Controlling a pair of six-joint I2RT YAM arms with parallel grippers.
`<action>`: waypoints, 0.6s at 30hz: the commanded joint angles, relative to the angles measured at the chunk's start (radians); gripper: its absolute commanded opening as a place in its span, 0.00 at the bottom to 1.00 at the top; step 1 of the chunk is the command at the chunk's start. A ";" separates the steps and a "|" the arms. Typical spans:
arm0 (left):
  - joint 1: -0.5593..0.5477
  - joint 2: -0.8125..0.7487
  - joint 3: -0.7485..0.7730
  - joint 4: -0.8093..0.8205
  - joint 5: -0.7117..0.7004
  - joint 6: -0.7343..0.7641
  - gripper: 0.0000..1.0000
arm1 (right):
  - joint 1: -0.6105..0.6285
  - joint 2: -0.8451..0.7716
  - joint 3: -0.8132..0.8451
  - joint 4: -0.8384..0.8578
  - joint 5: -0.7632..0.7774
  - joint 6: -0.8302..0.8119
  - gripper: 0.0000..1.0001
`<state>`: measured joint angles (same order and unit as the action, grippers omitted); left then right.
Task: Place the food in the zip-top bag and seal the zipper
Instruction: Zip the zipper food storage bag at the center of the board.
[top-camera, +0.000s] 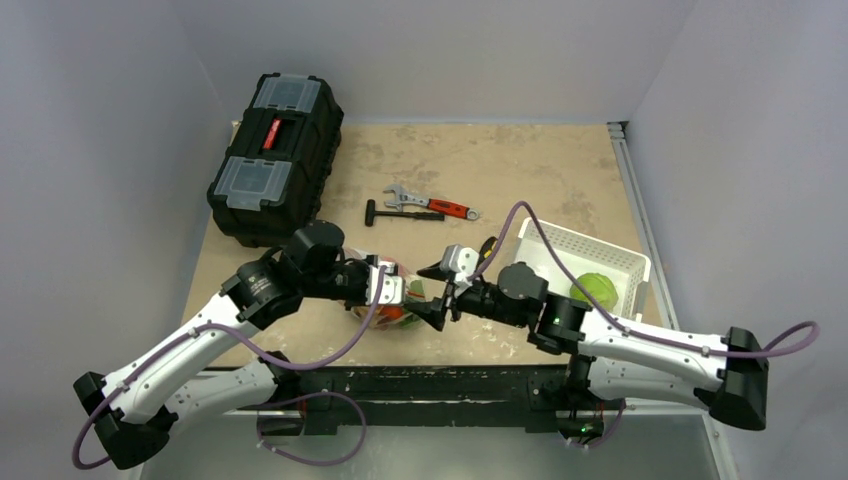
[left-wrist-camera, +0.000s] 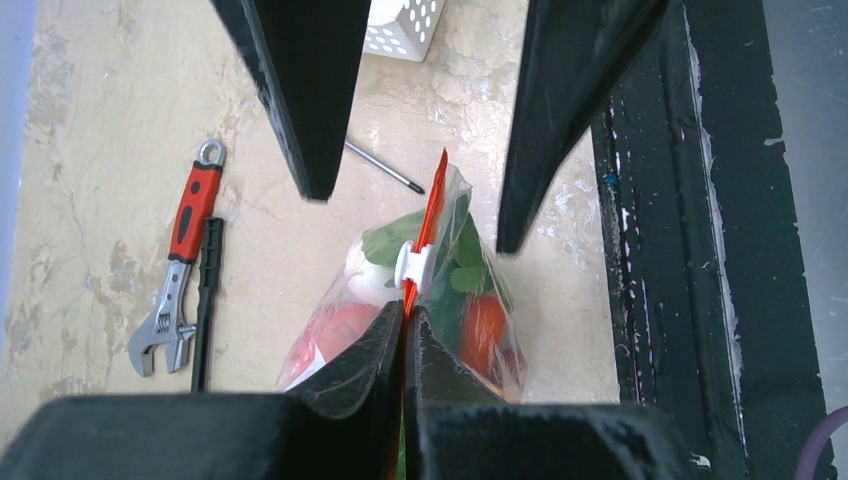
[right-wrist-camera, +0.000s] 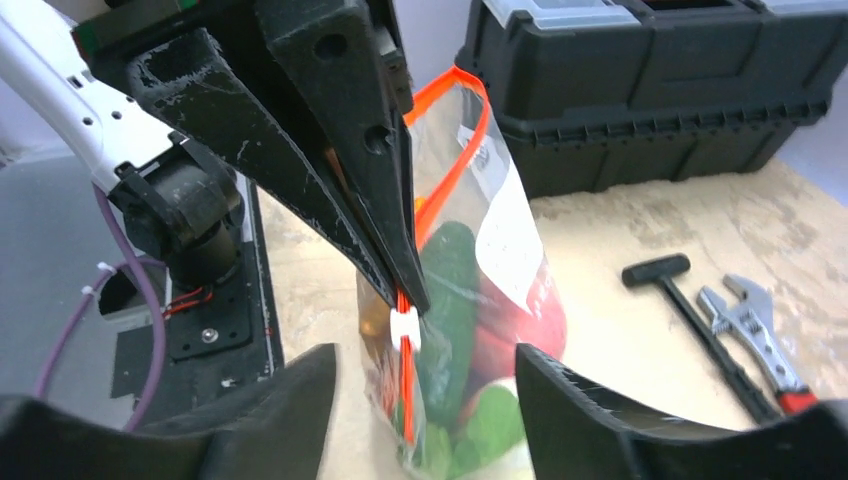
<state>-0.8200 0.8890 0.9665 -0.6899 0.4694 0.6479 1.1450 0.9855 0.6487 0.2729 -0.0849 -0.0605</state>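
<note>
Orange-red zipper (left-wrist-camera: 428, 205) is the matter in hand; by my reading this is the sealing step. Low in the left wrist view the left gripper (left-wrist-camera: 405, 325) has its fingers pressed together on the strip, pinching it just short of the white slider (left-wrist-camera: 414, 266); beyond, in the upper half of that frame, the right gripper (left-wrist-camera: 410, 220) stands spread, one finger on each side of the bag's edge, touching nothing that I can see. The zip-top bag (left-wrist-camera: 350, 320) sits between the two arms at lower centre of the top view; whether its bottom rests on the table (top-camera: 520, 170) I cannot tell.

The next move seems to call for the right gripper to draw back from the bag and the left to open its fingers; in the right wrist view the two tracks look parted towards the upper centre, so the mouth is probably not shut along its whole length.

The bag holds the food (left-wrist-camera: 482, 322): a green cucumber (right-wrist-camera: 445, 290), a red piece (right-wrist-camera: 525, 325), leafy greens (right-wrist-camera: 490, 425). Farther right in the top view, the white slotted basket (top-camera: 600, 255) holds one green leafy item (top-camera: 597, 290), which may yet belong in the bag; at upper left the black toolbox (top-camera: 275, 160) sits with its lid down, contents hidden.
</note>
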 joint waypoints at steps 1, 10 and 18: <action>-0.005 0.001 -0.002 0.057 0.043 -0.002 0.00 | -0.001 -0.105 0.045 -0.219 0.109 0.166 0.67; -0.006 0.013 -0.002 0.058 0.037 -0.004 0.00 | -0.001 -0.043 0.188 -0.453 0.049 0.248 0.54; -0.005 0.014 -0.002 0.059 0.040 -0.007 0.00 | -0.001 0.053 0.272 -0.456 0.083 0.197 0.39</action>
<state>-0.8207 0.9062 0.9665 -0.6750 0.4763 0.6472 1.1446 1.0054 0.8406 -0.1741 -0.0162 0.1562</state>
